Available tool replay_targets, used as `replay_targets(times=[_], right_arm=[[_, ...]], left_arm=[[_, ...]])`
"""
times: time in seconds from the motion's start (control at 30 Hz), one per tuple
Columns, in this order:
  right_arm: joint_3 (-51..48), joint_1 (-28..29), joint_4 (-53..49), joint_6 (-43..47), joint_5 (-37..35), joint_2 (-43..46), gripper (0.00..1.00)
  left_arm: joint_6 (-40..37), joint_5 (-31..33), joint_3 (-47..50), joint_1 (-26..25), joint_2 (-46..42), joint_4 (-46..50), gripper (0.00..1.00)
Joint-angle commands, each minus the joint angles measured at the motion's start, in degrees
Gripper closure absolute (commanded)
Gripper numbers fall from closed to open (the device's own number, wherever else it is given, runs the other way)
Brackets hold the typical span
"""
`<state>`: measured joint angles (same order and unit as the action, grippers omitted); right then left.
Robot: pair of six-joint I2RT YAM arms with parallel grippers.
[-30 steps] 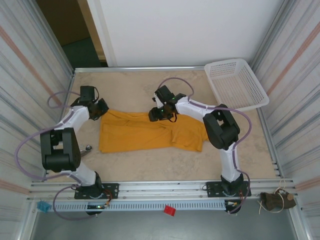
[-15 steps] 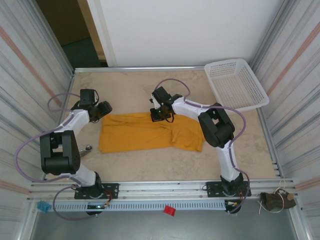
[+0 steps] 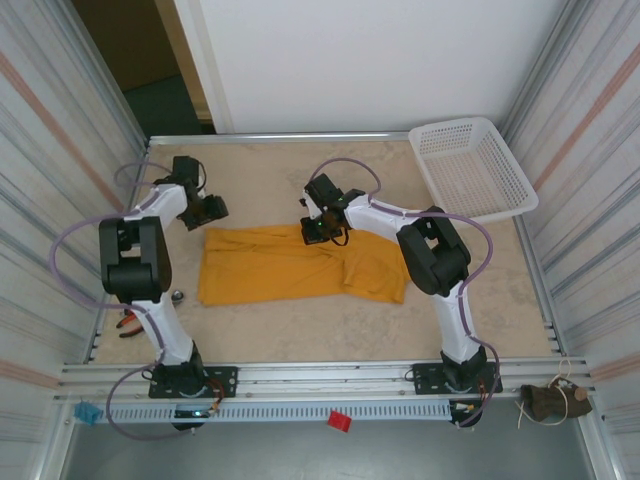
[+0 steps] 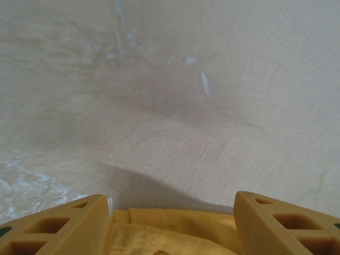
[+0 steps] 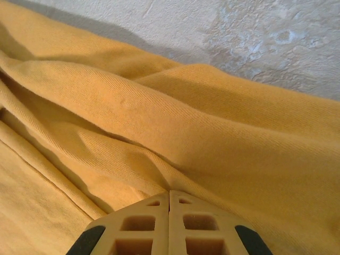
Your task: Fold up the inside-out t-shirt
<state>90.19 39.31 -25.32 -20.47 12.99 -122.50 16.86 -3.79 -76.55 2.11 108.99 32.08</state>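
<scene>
Beige table (image 3: 300, 335) holds 1 mustard t-shirt (image 3: 265, 265). At its far left corner the left gripper (image 4: 170, 204) stands open; the right gripper (image 5: 170, 194) is closed, pinching a fold at its far edge.

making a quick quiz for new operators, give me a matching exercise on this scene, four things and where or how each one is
Things:
1. left end effector
2. right end effector
3. t-shirt
4. white basket

Places or states:
a. at the far right corner of the table
b. shut, pinching a crease of cloth
c. lying across the middle of the table
d. open, at the shirt's far left corner

Pairs: 1-d, 2-b, 3-c, 4-a
</scene>
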Motion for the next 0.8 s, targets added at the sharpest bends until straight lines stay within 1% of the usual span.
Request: replay_targets(times=[0.0,0.07,0.1,0.2,0.23,0.27,0.37,0.53,0.67,0.73,0.77], right_arm=[[0.33,-0.02,-0.27,0.18,0.19,2.23,1.0],[0.52,-0.02,-0.35,0.08,0.19,2.26,1.0],[0.6,-0.01,-0.34,0.08,0.17,2.26,1.0],[0.78,0.02,-0.36,-0.09,-0.03,2.26,1.0],[0.86,-0.02,-0.39,-0.16,-0.07,2.29,1.0],[0.95,-0.02,-0.41,-0.26,-0.08,2.27,1.0],[0.79,-0.02,-0.41,-0.4,-0.32,2.65,1.0],[-3.42,-0.27,2.67,-2.35,-1.46,5.93,1.0],[-7.79,-0.52,6.41,-4.36,-1.09,9.02,1.0],[-8.37,-0.48,6.42,-4.65,-0.7,9.3,1.0],[-8.89,-0.46,6.55,-4.7,-0.58,9.6,1.0]], left_arm=[[-2.77,-2.59,-2.8,-0.78,1.96,5.27,0.38],[-3.04,-3.2,-2.81,-1.21,2.54,5.06,0.46],[-3.09,-3.57,-2.74,-1.4,2.63,4.81,0.52],[-2.93,-5.48,-1.91,-1.41,2.1,3.86,0.92],[-2.89,-6.03,-1.4,-1.41,1.44,3.41,1.0],[-2.74,-6.08,-0.88,-1.4,0.69,3.14,1.0],[-1.14,-2.63,2.86,-1.35,-4.58,1.04,1.0],[3.66,3.71,13.21,-1.41,-17.65,-4.42,1.0],[7.78,3.95,23.5,-1.41,-27.77,-10.39,0.99],[9.61,2.9,26.74,-1.38,-30.59,-10.81,0.92],[10.37,1.76,28.58,-1.41,-31.91,-11.15,0.82]])
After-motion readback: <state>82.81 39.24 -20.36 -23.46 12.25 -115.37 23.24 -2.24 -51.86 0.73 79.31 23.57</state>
